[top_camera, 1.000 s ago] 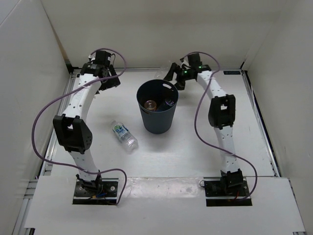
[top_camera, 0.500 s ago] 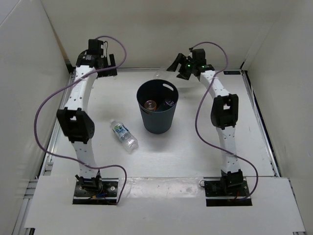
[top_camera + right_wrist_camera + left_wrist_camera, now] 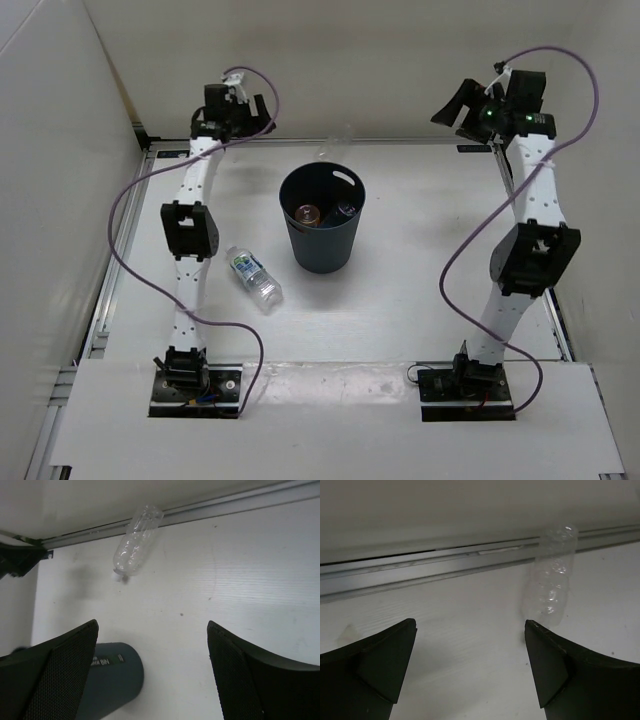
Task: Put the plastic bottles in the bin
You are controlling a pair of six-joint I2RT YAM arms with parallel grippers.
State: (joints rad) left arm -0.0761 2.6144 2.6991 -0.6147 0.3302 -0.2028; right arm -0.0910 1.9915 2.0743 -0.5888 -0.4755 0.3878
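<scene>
By the far edge of the table (image 3: 420, 300) lies the clear bottle (image 3: 551, 580), a labelled bottle (image 3: 252, 276) left of the bin (image 3: 320, 245). Both the left end effector (image 3: 470, 625) and right end effector (image 3: 152, 625) gape empty. Probably light, slippery, crushable: grip mid-body.

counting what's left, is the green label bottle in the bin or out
Out: the green-label bottle lies on its side left of the bin, apart from it.
</scene>
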